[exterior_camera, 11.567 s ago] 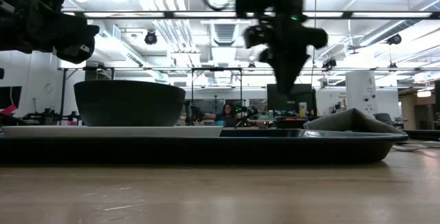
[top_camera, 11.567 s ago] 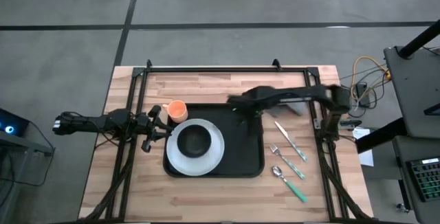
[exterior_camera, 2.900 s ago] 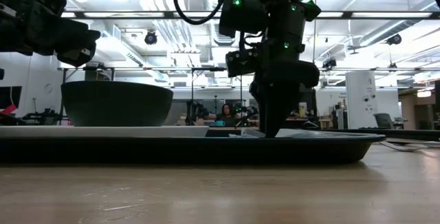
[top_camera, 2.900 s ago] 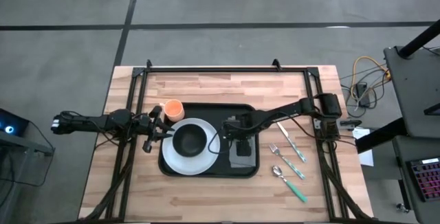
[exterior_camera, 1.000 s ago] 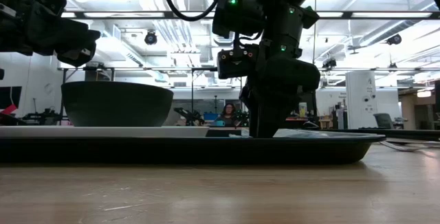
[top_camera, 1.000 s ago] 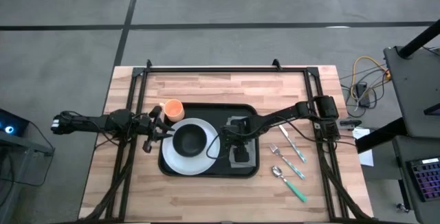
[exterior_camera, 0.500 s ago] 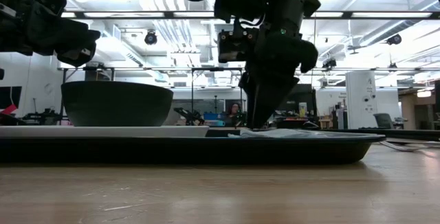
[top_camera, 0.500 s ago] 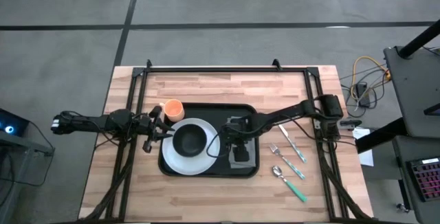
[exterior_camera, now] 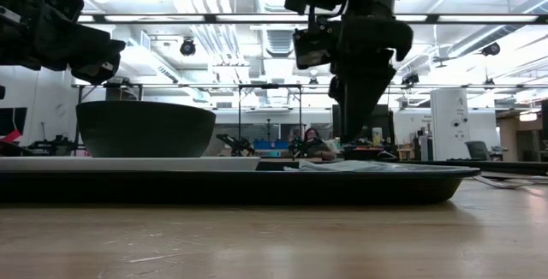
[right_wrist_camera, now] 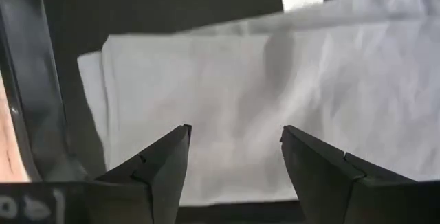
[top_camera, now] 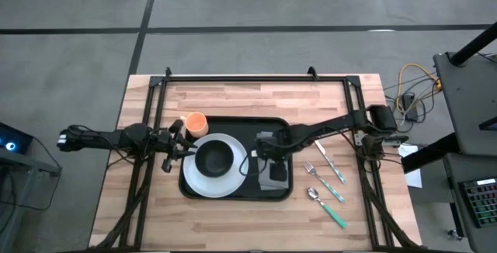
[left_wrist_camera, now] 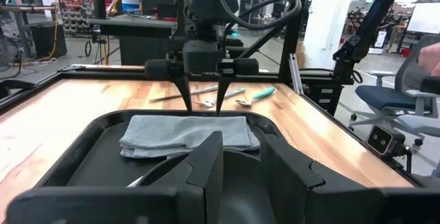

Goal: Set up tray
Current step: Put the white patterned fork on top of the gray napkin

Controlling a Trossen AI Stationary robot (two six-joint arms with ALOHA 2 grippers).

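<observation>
The black tray lies mid-table. On its left part sits a white plate with a black bowl in it. A folded grey napkin lies flat on the tray's right part. My right gripper hangs open just above the napkin, pointing down and clear of it; the left wrist view shows its fingertips over the cloth's far edge. My left gripper waits open at the tray's left side, level, pointing at the bowl.
An orange cup stands in the tray's far left corner. A knife, a fork and a spoon with teal handles lie on the table right of the tray. A dark metal frame runs along the table's edges.
My right gripper has moved across and down to just above the napkin, its fingers now wider apart. The napkin has come to lie flat on the tray.
</observation>
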